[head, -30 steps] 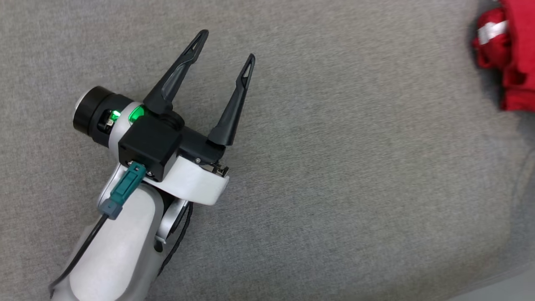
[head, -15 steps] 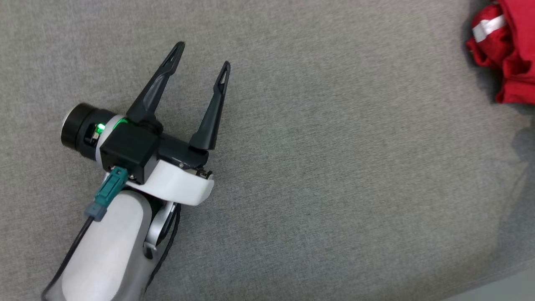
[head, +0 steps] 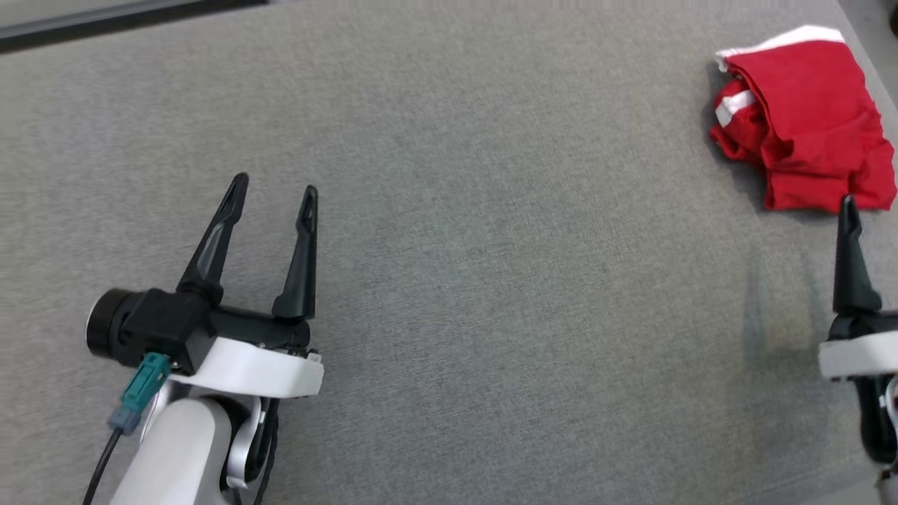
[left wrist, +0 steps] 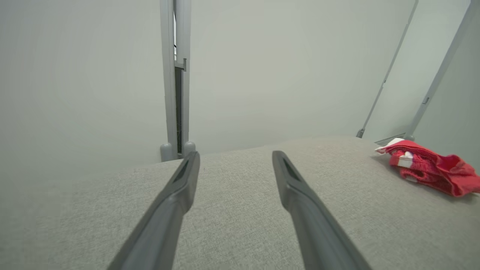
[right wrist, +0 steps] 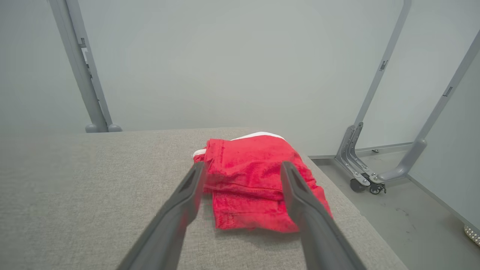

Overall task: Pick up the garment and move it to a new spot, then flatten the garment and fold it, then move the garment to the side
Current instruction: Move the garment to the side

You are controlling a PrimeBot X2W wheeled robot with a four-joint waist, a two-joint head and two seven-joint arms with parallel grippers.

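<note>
We see the left gripper (head: 275, 186) spread wide and empty above the grey fabric surface (head: 491, 280). The right gripper (right wrist: 243, 168) likewise stands wide apart, gripping nothing, its tips just beside the red garment (head: 807, 126), which lies bunched at the surface's far right corner.

Head overhead, wrists seemingly low, sharing garment (head: 807, 119)

Wide grey cushion (head: 505, 294) is lying open between the left gripper (head: 275, 185) and right gripper (right wrist: 243, 167). The red garment (head: 807, 119) is sitting heaped at its far right corner, just ahead of the right gripper; metal posts (right wrist: 382, 71) are standing beyond.
</note>
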